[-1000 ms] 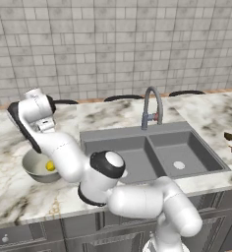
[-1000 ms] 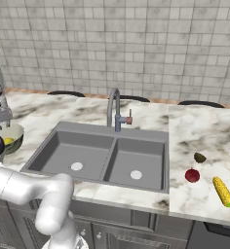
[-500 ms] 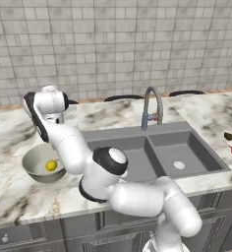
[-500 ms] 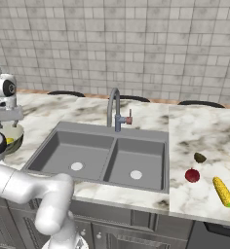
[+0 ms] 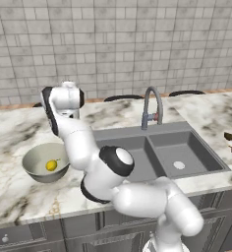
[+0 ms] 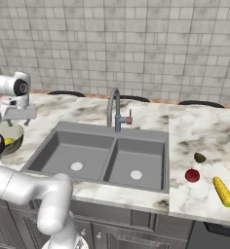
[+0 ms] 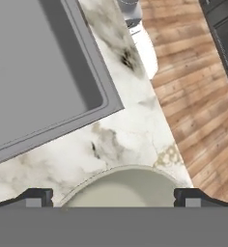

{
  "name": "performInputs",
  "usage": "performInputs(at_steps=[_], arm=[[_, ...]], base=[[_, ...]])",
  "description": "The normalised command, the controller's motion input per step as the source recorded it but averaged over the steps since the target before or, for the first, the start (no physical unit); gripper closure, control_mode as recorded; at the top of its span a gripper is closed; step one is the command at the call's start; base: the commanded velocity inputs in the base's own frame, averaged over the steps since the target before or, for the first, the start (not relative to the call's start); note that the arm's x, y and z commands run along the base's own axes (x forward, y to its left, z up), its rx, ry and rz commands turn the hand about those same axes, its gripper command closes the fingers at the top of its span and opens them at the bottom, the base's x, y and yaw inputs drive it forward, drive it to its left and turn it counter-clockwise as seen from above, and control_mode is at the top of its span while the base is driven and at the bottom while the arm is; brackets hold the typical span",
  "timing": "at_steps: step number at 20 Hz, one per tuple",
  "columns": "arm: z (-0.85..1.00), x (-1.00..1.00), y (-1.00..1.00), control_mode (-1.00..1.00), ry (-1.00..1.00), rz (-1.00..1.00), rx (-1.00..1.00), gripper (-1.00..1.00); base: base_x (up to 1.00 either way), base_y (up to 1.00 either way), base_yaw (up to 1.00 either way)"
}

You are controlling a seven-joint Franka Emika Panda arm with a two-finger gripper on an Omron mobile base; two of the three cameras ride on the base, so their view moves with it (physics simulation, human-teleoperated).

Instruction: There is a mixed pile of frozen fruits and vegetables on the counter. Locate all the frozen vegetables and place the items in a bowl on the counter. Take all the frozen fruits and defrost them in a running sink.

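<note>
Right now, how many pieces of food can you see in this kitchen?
4. A small yellow piece in the bowl; an olive-brown lump, a dark red fruit and a corn cob on the counter right of the sink.

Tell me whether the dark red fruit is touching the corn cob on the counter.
Apart. The right base view shows the dark red fruit and the corn cob with bare marble counter between them.
</note>
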Motion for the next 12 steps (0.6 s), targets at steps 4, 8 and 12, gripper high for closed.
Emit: performInputs(at_steps=[4,8,12], arm=[[0.07,-0.53,-0.69,-1.0,-0.18,-0.04,0.06,-1.0],[0.18,-0.76,-0.62,-1.0,-0.27,0.02,0.12,-1.0],[0.16,-0.89,-0.54,-1.0,-0.27,0.03,0.07,-1.0]], base=[[0.0,0.0,0.0],[0.0,0.0,0.0],[0.0,0.0,0.0]])
